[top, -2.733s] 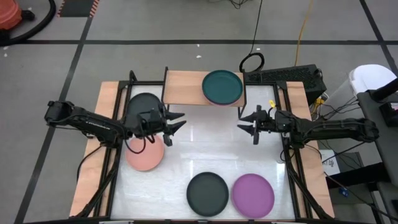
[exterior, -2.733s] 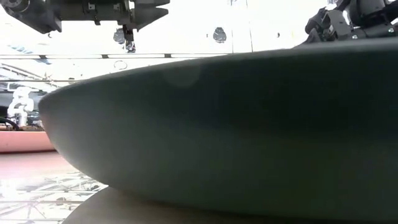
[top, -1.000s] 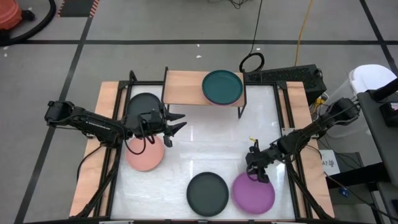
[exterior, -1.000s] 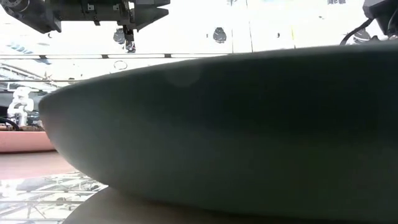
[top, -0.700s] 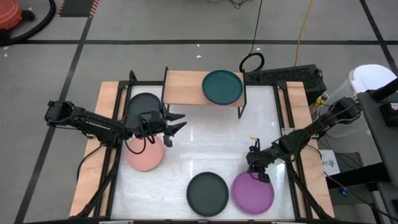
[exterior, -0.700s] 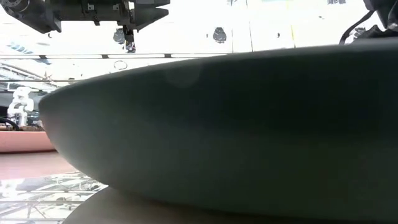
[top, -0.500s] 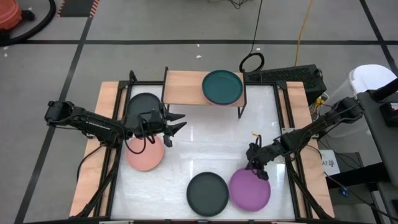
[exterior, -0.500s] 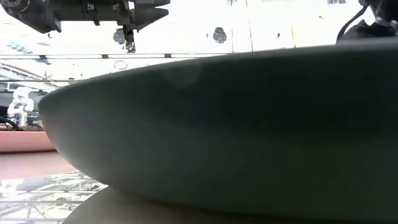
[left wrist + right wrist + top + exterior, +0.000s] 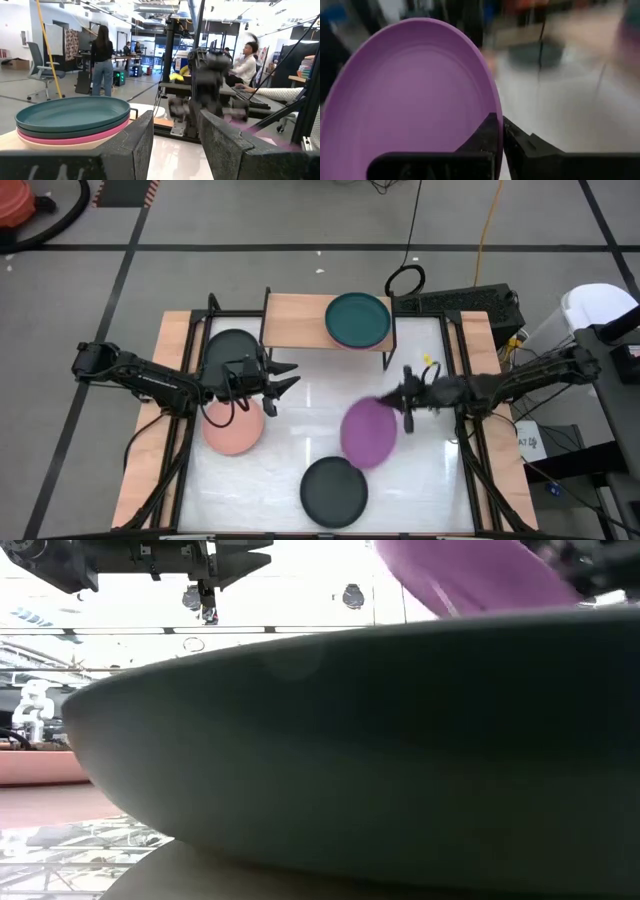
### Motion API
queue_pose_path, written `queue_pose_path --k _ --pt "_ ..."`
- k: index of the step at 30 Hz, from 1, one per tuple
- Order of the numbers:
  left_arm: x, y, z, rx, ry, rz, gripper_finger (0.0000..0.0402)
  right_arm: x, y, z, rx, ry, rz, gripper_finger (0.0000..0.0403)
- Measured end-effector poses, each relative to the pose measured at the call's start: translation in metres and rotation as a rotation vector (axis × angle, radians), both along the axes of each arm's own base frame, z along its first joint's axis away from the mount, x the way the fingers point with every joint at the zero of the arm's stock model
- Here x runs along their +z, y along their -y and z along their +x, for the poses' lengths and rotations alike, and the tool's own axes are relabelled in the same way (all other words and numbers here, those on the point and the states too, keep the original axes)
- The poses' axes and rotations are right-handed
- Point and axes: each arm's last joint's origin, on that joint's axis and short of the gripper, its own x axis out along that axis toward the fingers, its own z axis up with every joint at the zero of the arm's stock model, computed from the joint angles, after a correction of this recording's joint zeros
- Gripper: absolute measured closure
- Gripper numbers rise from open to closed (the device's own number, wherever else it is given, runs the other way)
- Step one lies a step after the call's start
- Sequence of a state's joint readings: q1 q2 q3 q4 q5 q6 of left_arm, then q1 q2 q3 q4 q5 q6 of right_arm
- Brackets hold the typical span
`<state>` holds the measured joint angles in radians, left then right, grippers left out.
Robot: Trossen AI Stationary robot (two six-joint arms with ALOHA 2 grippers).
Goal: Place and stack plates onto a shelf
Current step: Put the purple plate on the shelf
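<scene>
My right gripper (image 9: 405, 402) is shut on a purple plate (image 9: 368, 432) above the middle of the table; the plate also shows in the right wrist view (image 9: 410, 90) and the low view (image 9: 470, 575). The wooden shelf (image 9: 295, 322) at the far edge bears a stack of plates, teal on top (image 9: 357, 320), then pink and beige (image 9: 72, 117). My left gripper (image 9: 285, 380) is open and empty, hovering at the table's left between a charcoal plate (image 9: 232, 348) and a salmon plate (image 9: 232, 428). Another charcoal plate (image 9: 334, 490) lies flat near the front edge. My right gripper pinches the purple plate's rim (image 9: 487, 105) between its two fingers, at the plate's side toward the shelf. The fingers come roughly level from the table's right. The plate is lifted clear of the table and tilted, stretching away from the fingers toward the table's front edge.
The near charcoal plate fills the low view (image 9: 380, 740). The shelf's left half (image 9: 290, 320) is bare wood. A black frame (image 9: 470, 430) runs along the table's sides. People stand and sit in the room beyond the table (image 9: 102, 60).
My right gripper has taken the purple plate off the table's near right and carried it up and toward the far edge. The plate has gone from flat on the table to lifted clear and tilted, and now hangs over the table's middle.
</scene>
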<state>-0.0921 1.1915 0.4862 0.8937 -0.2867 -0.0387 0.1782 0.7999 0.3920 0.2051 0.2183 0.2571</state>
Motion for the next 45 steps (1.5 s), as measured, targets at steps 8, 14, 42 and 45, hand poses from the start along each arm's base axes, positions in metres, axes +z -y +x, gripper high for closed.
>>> queue_pose_path --k 8,14,42,45 --pt "0.007 0.006 -0.002 -0.014 0.066 0.037 0.0241 0.047 0.039 0.006 -0.224 0.466 -0.186 0.0402" --pt "0.017 0.016 -0.010 -0.005 0.092 0.112 0.0241 0.080 0.077 0.027 -0.285 0.486 -0.192 0.0402" --pt "0.030 0.025 -0.038 0.047 0.015 0.139 0.0241 0.053 0.277 0.171 -0.410 0.202 -0.093 0.0403" --pt "0.030 0.025 -0.038 0.047 0.013 0.140 0.0241 0.042 0.282 0.173 -0.409 0.175 -0.079 0.0403"
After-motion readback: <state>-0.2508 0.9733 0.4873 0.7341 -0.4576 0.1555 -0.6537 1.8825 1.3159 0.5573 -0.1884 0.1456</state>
